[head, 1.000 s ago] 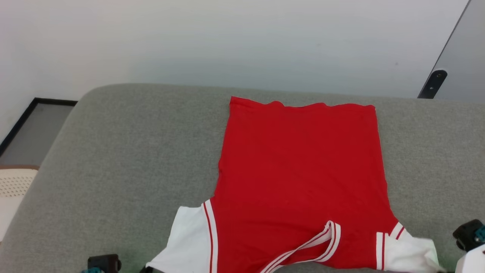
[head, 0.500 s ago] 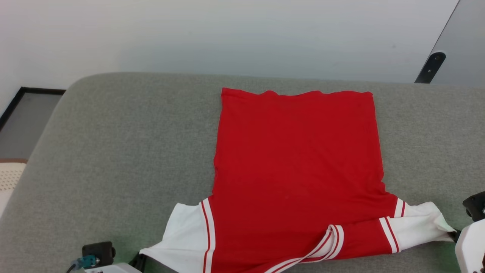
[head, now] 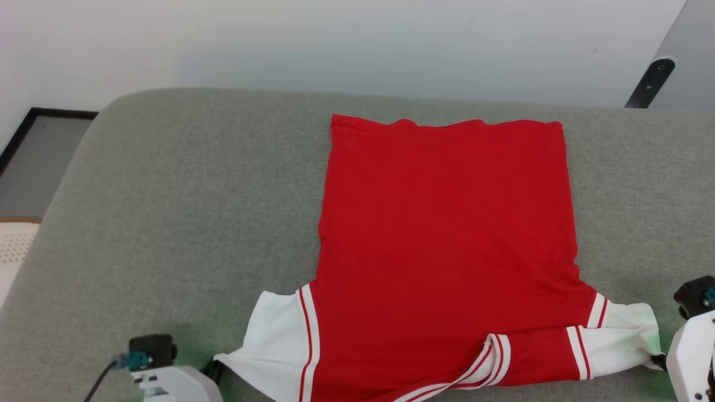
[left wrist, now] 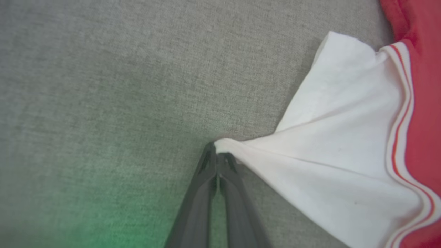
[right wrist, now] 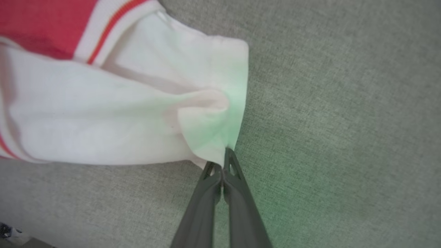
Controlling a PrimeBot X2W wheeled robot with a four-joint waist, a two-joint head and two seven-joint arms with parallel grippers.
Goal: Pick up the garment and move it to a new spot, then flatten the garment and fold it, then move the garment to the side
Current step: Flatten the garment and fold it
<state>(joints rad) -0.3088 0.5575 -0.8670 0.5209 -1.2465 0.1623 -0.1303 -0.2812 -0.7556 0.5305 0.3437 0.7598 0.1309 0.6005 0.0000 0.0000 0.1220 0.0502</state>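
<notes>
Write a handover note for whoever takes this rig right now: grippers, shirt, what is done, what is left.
The left gripper is shut on the tip of the left white sleeve.
The right gripper is shut on the edge of the right white sleeve.
The red jersey shirt with striped trim lies spread on the grey fabric cushion, hem far, collar near, no lettering showing.
Done: laid out, body mostly flat.
Left: the right shoulder is doubled over by the collar; smooth it, fold, move aside.

No readable text anywhere.
</notes>
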